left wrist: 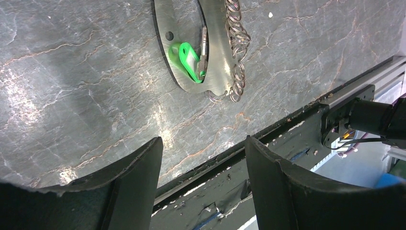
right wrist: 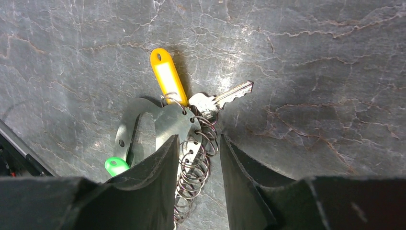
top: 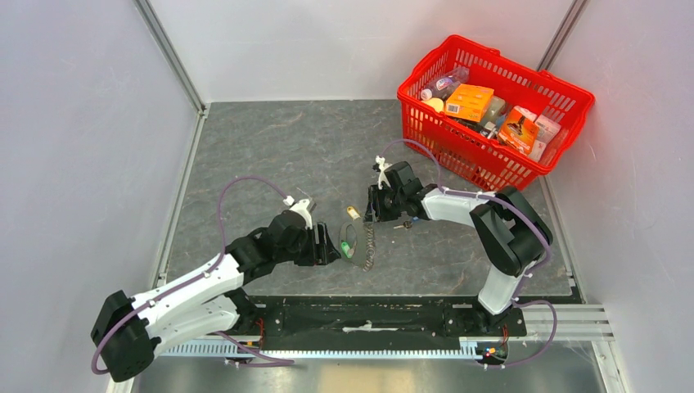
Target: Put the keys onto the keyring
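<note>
The keyring is a flat grey metal plate (top: 353, 237) (left wrist: 167, 14) (right wrist: 167, 120) with a row of wire rings (left wrist: 237, 52) (right wrist: 194, 167) along one edge. It carries a green tag (left wrist: 186, 60) (right wrist: 115, 166) and a yellow tag (right wrist: 167, 76) (top: 353, 212). A silver key (right wrist: 220, 98) lies at the plate's top ring beside the yellow tag. Another thin key blade (left wrist: 203, 45) lies on the plate by the green tag. My right gripper (right wrist: 198, 139) (top: 372, 214) is open, its jaws astride the rings. My left gripper (left wrist: 203, 139) (top: 331, 246) is open and empty, just left of the plate. No blue-headed key shows clearly.
A red basket (top: 466, 155) full of packets and bottles stands at the back right. A small dark object (top: 405, 224) lies on the table right of the rings. The black mounting rail (left wrist: 268, 158) runs along the near edge. Grey walls close in both sides.
</note>
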### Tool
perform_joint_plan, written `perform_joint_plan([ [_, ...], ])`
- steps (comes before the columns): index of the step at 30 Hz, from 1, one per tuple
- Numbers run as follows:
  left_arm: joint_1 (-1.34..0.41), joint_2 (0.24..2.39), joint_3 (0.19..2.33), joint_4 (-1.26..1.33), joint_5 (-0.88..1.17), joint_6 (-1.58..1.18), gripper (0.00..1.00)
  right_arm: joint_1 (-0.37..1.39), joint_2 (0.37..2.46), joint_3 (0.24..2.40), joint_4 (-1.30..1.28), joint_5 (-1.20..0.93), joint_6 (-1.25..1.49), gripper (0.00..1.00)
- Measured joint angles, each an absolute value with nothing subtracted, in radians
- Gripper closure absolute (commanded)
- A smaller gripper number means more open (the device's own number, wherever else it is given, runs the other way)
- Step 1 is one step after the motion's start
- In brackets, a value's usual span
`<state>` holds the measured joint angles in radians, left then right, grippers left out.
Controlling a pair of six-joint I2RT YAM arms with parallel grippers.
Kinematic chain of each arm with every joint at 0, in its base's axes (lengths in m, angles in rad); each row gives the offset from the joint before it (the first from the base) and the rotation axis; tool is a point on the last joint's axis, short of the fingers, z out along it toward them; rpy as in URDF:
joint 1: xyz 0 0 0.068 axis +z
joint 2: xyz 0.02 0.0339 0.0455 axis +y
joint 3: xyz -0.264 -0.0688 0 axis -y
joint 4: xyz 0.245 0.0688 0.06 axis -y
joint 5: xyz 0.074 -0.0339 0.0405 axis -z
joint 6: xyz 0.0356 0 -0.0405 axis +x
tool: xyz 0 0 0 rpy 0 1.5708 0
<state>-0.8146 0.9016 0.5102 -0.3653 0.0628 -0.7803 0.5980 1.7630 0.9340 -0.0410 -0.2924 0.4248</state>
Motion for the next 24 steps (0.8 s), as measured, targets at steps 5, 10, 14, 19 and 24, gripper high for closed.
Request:
perform_joint_plan([
  [5,-0.815,0.895,0.509,-0.365,0.062,-0.781,0.29,0.597,1.763,0.936,-0.040,-0.279,0.426,0.57],
  [10,-0.815,0.894,0.509,-0.365,0.062,-0.781,0.29,0.591,1.767,0.942,-0.029,-0.278,0.425,0.61],
  [14,-0.815,0.894,0.509,-0.365,0.062,-0.781,0.29,0.590,1.772,0.943,-0.006,-0.279,0.426,0.64],
  [19,-0.815,0.894,0.509,-0.365,0.062,-0.781,0.29,0.591,1.782,0.943,0.007,-0.280,0.426,0.65],
  [24,-0.815,0.894,0.509,-0.365,0.062,-0.781,0.29,0.591,1.782,0.943,0.008,-0.280,0.426,0.65],
])
